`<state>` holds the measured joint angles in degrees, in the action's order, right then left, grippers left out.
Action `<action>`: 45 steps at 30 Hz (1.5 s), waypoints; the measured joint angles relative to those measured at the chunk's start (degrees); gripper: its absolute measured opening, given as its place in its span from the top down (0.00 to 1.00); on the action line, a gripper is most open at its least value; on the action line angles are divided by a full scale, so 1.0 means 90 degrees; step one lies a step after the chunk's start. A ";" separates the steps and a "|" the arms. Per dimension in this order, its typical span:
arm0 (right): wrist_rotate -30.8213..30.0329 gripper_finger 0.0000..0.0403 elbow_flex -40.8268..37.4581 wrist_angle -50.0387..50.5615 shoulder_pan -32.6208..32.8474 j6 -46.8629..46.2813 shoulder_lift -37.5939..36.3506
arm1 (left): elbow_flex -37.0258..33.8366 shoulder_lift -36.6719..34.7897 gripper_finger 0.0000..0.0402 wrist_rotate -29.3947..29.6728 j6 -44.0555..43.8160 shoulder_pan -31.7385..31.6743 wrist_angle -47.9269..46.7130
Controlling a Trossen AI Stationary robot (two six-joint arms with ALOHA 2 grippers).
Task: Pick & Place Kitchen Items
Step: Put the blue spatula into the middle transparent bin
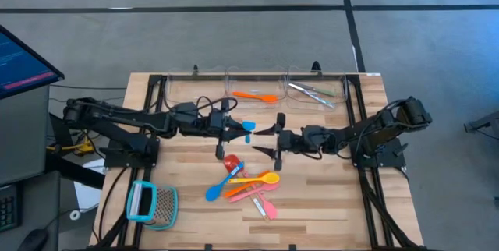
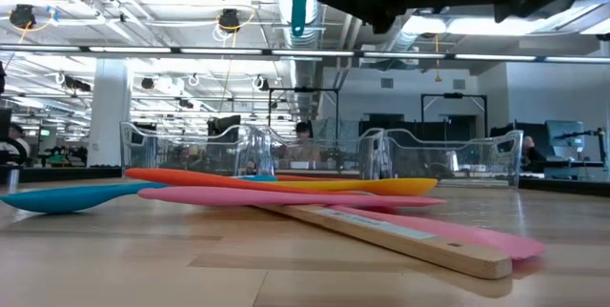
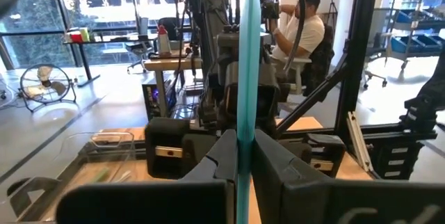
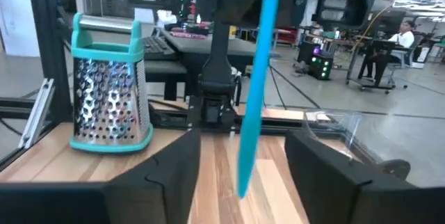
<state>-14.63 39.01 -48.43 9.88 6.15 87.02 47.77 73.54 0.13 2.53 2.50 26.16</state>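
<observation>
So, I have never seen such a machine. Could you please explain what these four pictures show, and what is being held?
It is a robot with two dark arms at a wooden table. One picture looks down from above, one looks level across the tabletop, and two come from cameras on the wrists. The left pincer is shut on a blue utensil, holding it above the table. The right pincer is open, facing it. A pile of colourful utensils lies on the wood, beside a teal-framed grater. In clear bins at the far edge lie an orange spoon and a silvery metal piece.

Bright overhead ceiling lights, soft shadows, blurred low-view foreground.
</observation>
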 joint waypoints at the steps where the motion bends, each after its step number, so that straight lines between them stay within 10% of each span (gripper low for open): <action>1: 0.0016 0.47 0.0033 0.0000 -0.0019 -0.0001 0.0000 | 0.0000 0.0000 0.99 0.0001 -0.0051 0.0000 0.0012; 45: -0.0238 0.95 0.0519 -0.0094 -0.0147 0.0289 0.0614 | 0.0005 0.0430 0.99 0.0062 -0.0122 -0.0133 0.0516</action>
<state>-16.78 43.68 -49.28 8.56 8.75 92.55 47.81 77.41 0.69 1.43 1.31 30.81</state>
